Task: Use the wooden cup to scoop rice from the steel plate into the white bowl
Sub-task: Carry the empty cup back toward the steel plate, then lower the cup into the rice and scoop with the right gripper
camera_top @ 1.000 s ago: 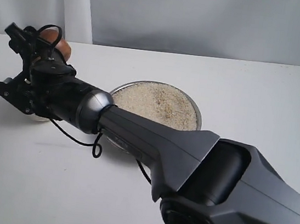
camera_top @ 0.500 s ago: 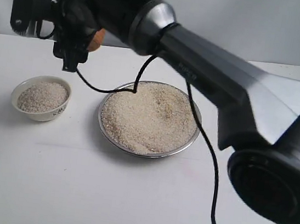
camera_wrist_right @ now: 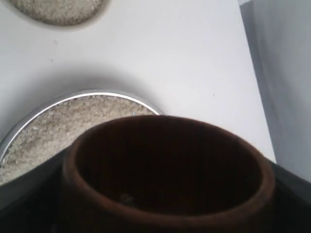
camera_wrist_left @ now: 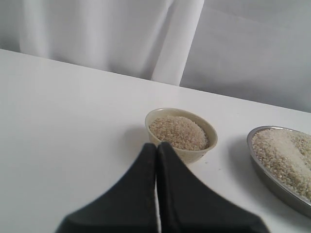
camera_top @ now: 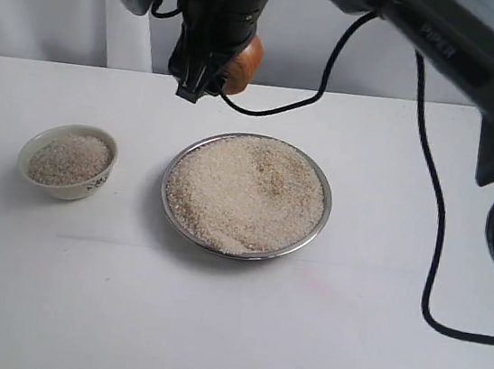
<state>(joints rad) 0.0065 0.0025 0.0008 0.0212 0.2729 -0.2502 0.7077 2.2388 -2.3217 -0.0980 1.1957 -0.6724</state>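
Observation:
The steel plate (camera_top: pixel 165 190) lies mid-table, heaped with rice (camera_top: pixel 248 189). Left of it stands the white bowl (camera_top: pixel 69 190), filled with rice (camera_top: pixel 68 157). High above the plate's far-left rim, my right gripper (camera_top: pixel 210 69) is shut on the wooden cup (camera_top: pixel 243 61). In the right wrist view the wooden cup (camera_wrist_right: pixel 165 194) has a dark inside that looks almost empty, with the steel plate (camera_wrist_right: pixel 97 93) below it. My left gripper (camera_wrist_left: pixel 156 144) is shut on nothing, well above the table just short of the white bowl (camera_wrist_left: pixel 194 154). It does not show in the exterior view.
A black cable (camera_top: pixel 427 199) hangs from the right arm and loops onto the table at the right. A pale curtain (camera_top: pixel 124 14) and wall close off the table's far edge. The steel plate (camera_wrist_left: pixel 265 174) lies beside the bowl in the left wrist view.
The right arm has swung up and to the right with the cup, from over the white bowl to above the plate's far rim. The bowl, earlier hidden, now shows full of rice.

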